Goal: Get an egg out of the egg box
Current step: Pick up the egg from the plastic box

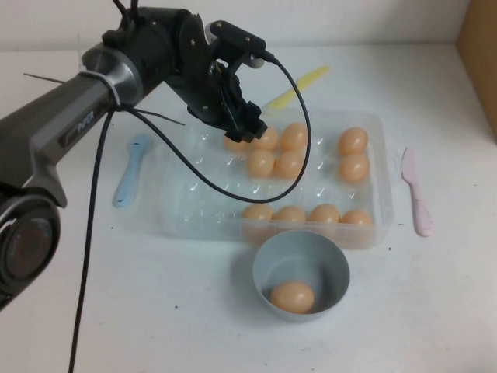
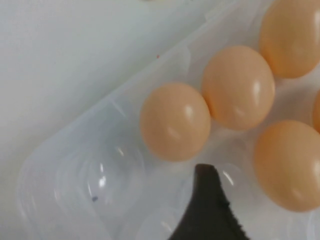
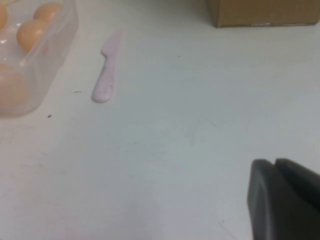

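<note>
The left gripper (image 1: pixel 242 128) hangs low over the far-left part of the egg box (image 1: pixel 373 233), right above the cluster of eggs there. From the room I can't make out how wide its fingers stand: the black body hides them, and from its wrist only one dark fingertip (image 2: pixel 207 210) shows. That tip sits just beside the nearest egg (image 2: pixel 175 121), over an empty cup; whether it touches the shell I cannot tell. Nothing appears to be gripped.

Under and just past the gripper, tan eggs fill the neighbouring cups, touching one another. Further from it, toward the robot, another row of eggs lines the box's near edge. Beyond that edge stands a grey-blue bowl (image 1: pixel 268 260) with one egg (image 1: pixel 292 296) lying in it.

A blue utensil (image 1: pixel 132 167) lies near the box on the gripper's left, a yellow one (image 1: pixel 299 85) behind it.

The right gripper (image 3: pixel 282 200) is off by itself over bare table, well apart from the box, a pink knife (image 3: pixel 107 75) lying between them; its fingers look pressed together.
</note>
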`<state>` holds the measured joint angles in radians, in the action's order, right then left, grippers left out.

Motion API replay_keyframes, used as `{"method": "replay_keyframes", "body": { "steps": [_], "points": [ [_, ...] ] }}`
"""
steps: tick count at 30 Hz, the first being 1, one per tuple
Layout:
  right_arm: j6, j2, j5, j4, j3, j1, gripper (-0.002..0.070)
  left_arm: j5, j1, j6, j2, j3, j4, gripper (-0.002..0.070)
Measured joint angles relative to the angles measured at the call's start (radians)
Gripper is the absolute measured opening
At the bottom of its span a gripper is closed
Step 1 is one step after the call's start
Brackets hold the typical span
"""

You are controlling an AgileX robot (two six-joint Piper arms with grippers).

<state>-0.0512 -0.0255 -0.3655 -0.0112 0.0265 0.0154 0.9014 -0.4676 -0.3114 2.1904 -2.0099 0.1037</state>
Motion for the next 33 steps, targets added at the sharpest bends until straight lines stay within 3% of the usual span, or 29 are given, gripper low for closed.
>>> {"method": "replay_keyframes", "body": {
  "steps": [3, 7, 16, 24, 33],
  "points": [
    [0.0, 0.0, 0.0, 0.0, 0.0, 0.0, -0.0017, -0.061, 0.0, 0.002, 0.022, 0.0, 0.0, 0.048],
    [0.0, 0.0, 0.0, 0.0, 0.0, 0.0, -0.0017, -0.111, 0.0, 0.002, 0.043, -0.002, 0.0, 0.0507],
    [0.0, 0.0, 0.0, 0.0, 0.0, 0.0, -0.0017, -0.155, 0.019, 0.004, 0.08, -0.002, 0.0, 0.051],
    [0.0, 0.0, 0.0, 0.0, 0.0, 0.0, -0.0017, -0.208, 0.031, 0.004, 0.097, -0.002, -0.002, 0.0449],
    [0.0, 0.0, 0.0, 0.0, 0.0, 0.0, -0.0017, -0.231, 0.033, 0.004, 0.136, -0.006, 0.02, 0.044]
  ]
}}
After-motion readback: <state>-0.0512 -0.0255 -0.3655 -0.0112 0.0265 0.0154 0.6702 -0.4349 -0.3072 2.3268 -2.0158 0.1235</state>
